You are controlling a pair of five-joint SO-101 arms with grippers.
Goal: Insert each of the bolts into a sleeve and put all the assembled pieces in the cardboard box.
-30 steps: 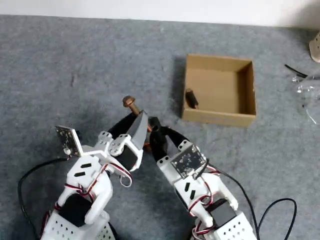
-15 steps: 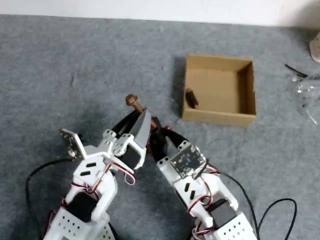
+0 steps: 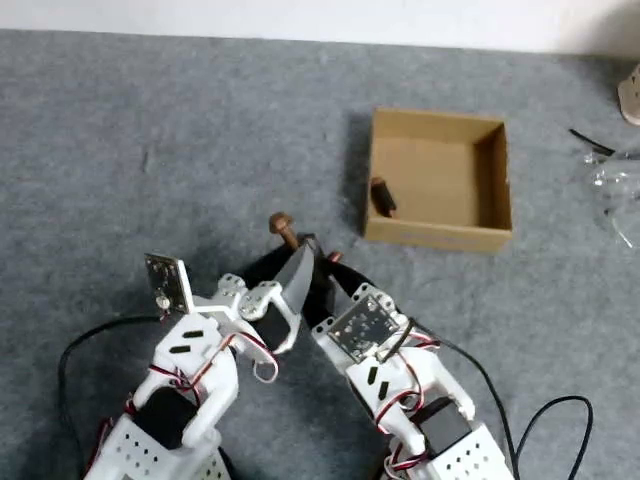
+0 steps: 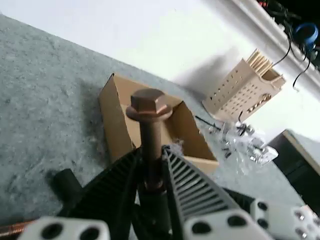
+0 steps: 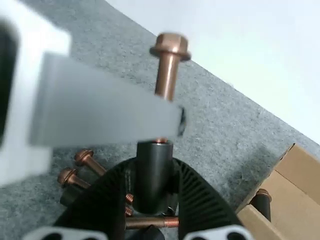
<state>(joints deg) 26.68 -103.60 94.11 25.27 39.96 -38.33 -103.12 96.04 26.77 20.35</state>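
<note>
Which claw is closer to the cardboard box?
Right, narrowly. The right claw holds a sleeve just short of the near corner of the cardboard box; the left claw, gripping a bolt, sits beside it, farther from the box.

bolt [image 5: 170, 55] tip at sleeve [image 5: 154, 175] mouth | assembled piece [image 3: 382, 197] inside cardboard box [image 3: 437, 236] | box right of bolt

Grey mat [image 3: 150, 130] left of the cardboard box [image 3: 436, 236]: open. Box top open; one assembled piece [image 3: 382, 197] against its left wall. Loose bolts [image 5: 75, 167] lie short of the box.
</note>
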